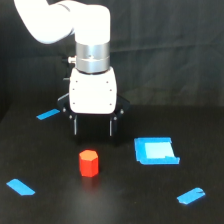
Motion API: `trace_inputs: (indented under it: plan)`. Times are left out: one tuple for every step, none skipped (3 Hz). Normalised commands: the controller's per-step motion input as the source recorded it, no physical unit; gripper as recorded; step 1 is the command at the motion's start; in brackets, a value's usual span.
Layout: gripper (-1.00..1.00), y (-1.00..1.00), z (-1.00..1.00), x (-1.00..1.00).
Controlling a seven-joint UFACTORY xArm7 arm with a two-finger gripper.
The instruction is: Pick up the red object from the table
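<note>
Hovering gripper [93,131], fingers apart, above upright red object [89,163] on black table [120,200], no writing visible

Red object [89,163]: small red-orange hexagonal prism, plain, standing upright on flat end, hexagon face up. Rests free on bench [120,200], matte black, broad; lower-centre of exterior view, toward its left.

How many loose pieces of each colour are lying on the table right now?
Red: 1, the red object, a hexagonal block in front of the tool.
Blue: 4, a strip at the exterior view's left, a strip at lower left, a larger squarish piece at the right, a small piece at lower right.
Total: 5.
</note>
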Motion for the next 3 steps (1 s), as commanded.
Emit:
trace_inputs:
  plan:
    - [0.98, -0.93, 0.07, 0.14]
    - [0.99, -0.88, 0.12, 0.03]
    - [0.97, -0.68, 0.08, -0.01]
